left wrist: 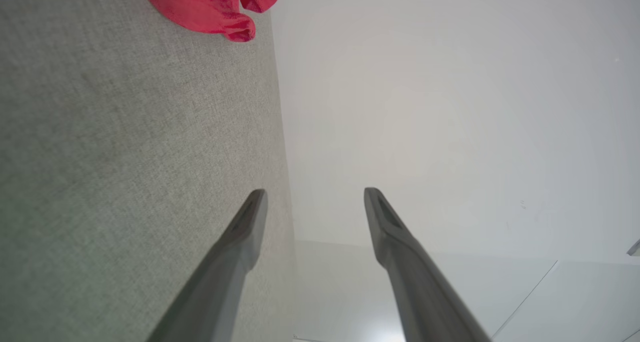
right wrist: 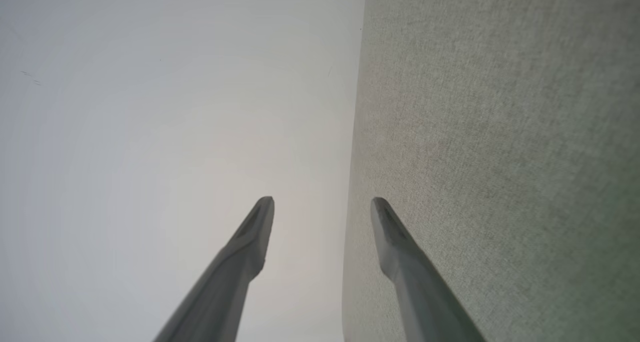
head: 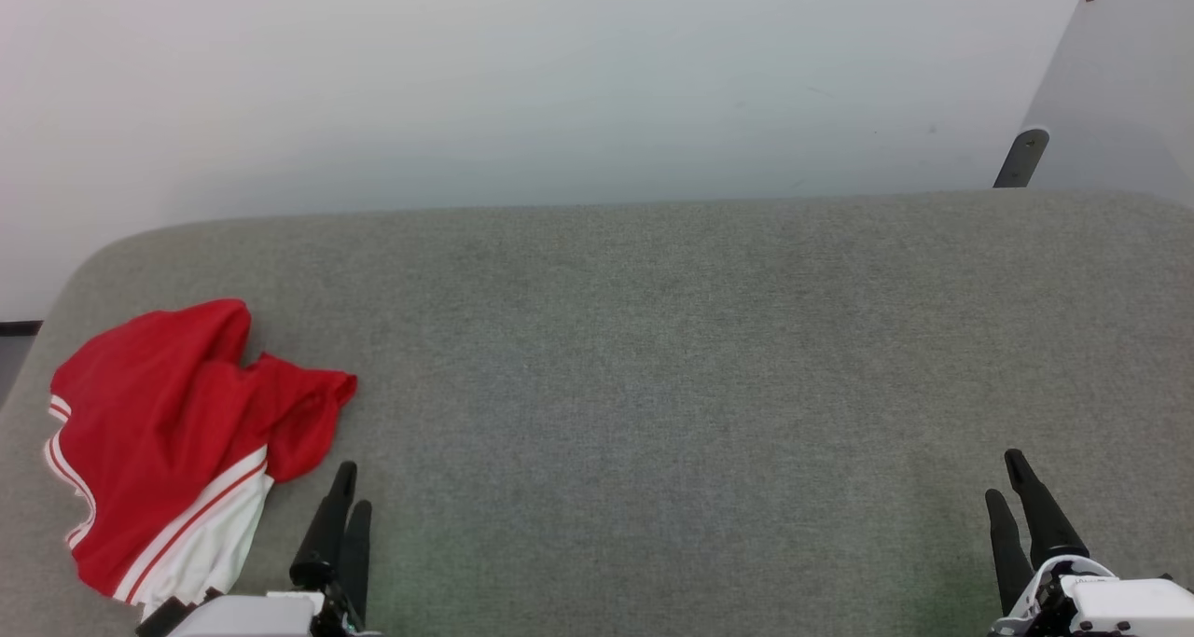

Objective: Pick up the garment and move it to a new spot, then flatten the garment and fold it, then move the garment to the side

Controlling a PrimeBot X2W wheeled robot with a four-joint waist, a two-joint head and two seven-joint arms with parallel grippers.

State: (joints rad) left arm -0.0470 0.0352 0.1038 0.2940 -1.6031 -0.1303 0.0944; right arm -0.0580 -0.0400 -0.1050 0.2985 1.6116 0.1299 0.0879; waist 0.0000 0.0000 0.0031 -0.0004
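Left gripper point(head: 354, 488) and right gripper point(head: 1004, 477) low at near edge, both wide, empty. Garment point(head: 168, 413) crumpled at left end of grey surface point(head: 653, 357), near left gripper, untouched. Nothing done yet: all 3 steps left.

bright, soft, even light; the left pincer point(left wrist: 315, 191) blurs near the lens, pale glare between its fingers point(left wrist: 225, 282).

Smooth red cloth garment point(head: 159, 413), coarse grey woven tabletop point(head: 653, 357)
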